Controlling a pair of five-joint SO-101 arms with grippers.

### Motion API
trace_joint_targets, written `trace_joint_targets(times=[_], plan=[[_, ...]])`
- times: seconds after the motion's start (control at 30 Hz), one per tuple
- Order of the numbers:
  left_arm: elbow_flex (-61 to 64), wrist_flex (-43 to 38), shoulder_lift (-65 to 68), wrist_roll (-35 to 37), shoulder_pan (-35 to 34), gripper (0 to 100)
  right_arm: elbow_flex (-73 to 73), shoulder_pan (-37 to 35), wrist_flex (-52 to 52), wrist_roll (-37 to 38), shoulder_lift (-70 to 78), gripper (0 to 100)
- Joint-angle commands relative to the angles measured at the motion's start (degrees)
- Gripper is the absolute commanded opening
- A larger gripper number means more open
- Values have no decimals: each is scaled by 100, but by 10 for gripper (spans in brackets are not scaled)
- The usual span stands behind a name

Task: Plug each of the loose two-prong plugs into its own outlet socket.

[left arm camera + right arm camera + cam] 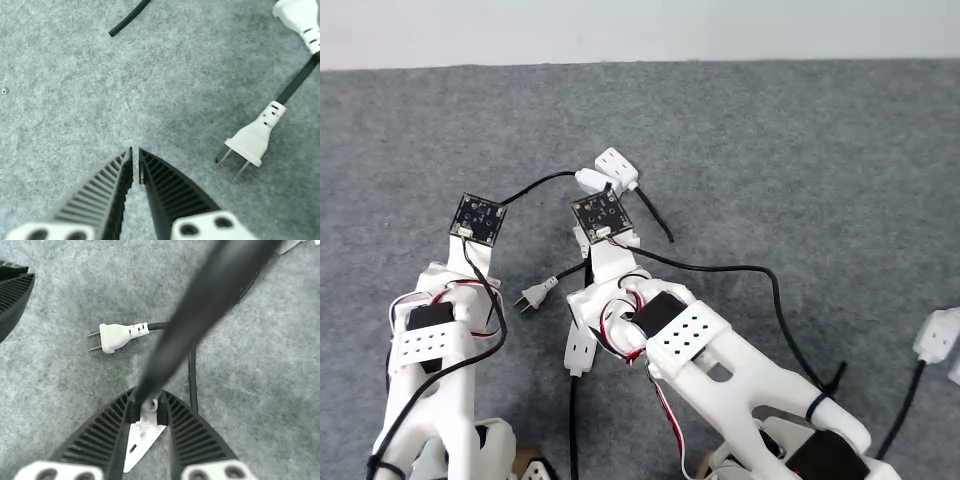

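Observation:
A loose white two-prong plug (pixel 535 295) on a black cord lies on the grey carpet between the two arms. It appears beside my left gripper (pixel 135 150), which is shut on nothing just above the carpet, with the plug (pixel 252 142) a short way off. My right gripper (pixel 146 394) is shut on a white cord end (pixel 145 432) low over the carpet. I cannot tell whether that end is a plug or a socket. Its thick black cord (pixel 200 305) rises toward the camera. The loose plug (pixel 117 336) lies beyond those fingertips.
A white socket block (pixel 617 165) lies past the arms with a white piece (pixel 590 181) against it. Another white block (pixel 580 350) lies under the right arm. More white cord ends (pixel 937 335) sit at the right edge. Black cords (pixel 770 285) cross the carpet.

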Motion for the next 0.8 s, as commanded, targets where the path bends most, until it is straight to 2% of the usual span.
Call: trace_joint_targets(times=[0.0,0.4,0.77], plan=[[-119,-114,-141,-62,-18,13,44,13,110,-62,13,9],[-110,-114,-141,-62,-26,13,589,22,-75,185,-277,9],[-110,-114,-141,-62,-26,13,1908,13,-769,1240,-1727,8]])
